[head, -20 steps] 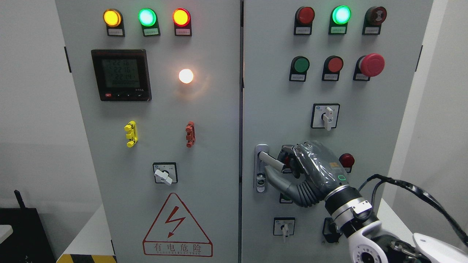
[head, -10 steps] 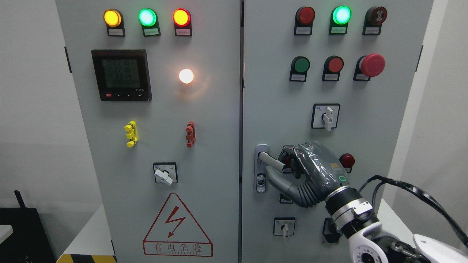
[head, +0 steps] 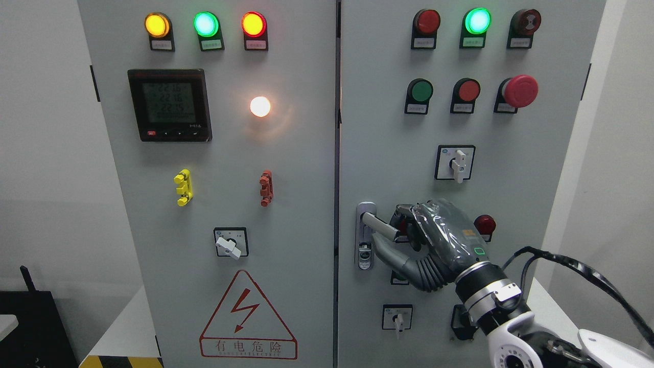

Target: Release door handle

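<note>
Grey two-door electrical cabinet (head: 286,168) fills the view. Left door: yellow, green and orange-red lamps on top, black digital meter (head: 169,105), lit white lamp (head: 260,106), yellow clip (head: 182,187), red clip (head: 265,188), rotary switch (head: 231,243), red lightning warning triangle (head: 248,319). Right door: red and green lamps, red mushroom stop button (head: 520,91), white-knobbed selector switch (head: 455,162), small red button (head: 484,225) just behind the hand. Silver metal door handle (head: 379,226) sits at right door's left edge, lever sticking out rightward from its chrome plate with keyhole below. Grey right hand (head: 426,243), plastic-wrapped, comes from lower right; fingers curled around lever's outer end, thumb under it, gripping it. Black cable (head: 577,268) loops off the wrist.
</note>
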